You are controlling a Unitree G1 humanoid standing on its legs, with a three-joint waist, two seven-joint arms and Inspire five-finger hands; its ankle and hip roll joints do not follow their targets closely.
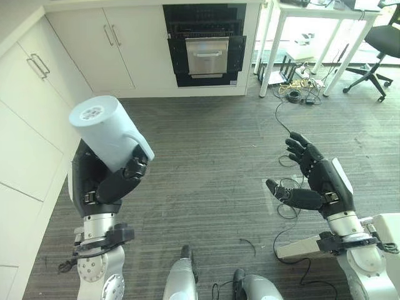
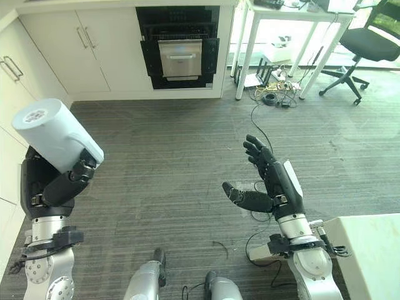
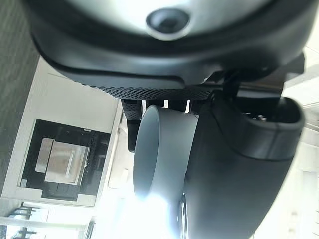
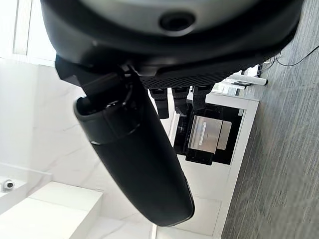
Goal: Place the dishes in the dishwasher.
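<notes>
Left hand [image 1: 119, 181] raised at the robot's left side, fingers and thumb curled round a pale blue cylindrical mug [image 1: 107, 131]; mug carried tilted, base uppermost, flat handle down against the fingers. The left wrist view shows the same wrap, the mug's wall [image 3: 167, 149] seated between thumb and fingers. Right hand [image 1: 319, 178] held out over the grey wood-grain floor [image 1: 212, 156], palm turned inward, fingers straight and spread, thumb standing apart, holding nothing. Ahead, a black built-in appliance with a steel-fronted panel [image 1: 204, 45] sits in the run of white cabinets [image 1: 94, 44], well apart from both hands; whether it is the dishwasher I cannot tell, and its door looks open. White desk [image 1: 312, 19] and black office chair [image 1: 381, 44] beyond on the right. Judged step: carrying one dish toward the machine, loading not yet begun. Next move likely calls for closing the distance, then putting the mug in through the open door.
</notes>
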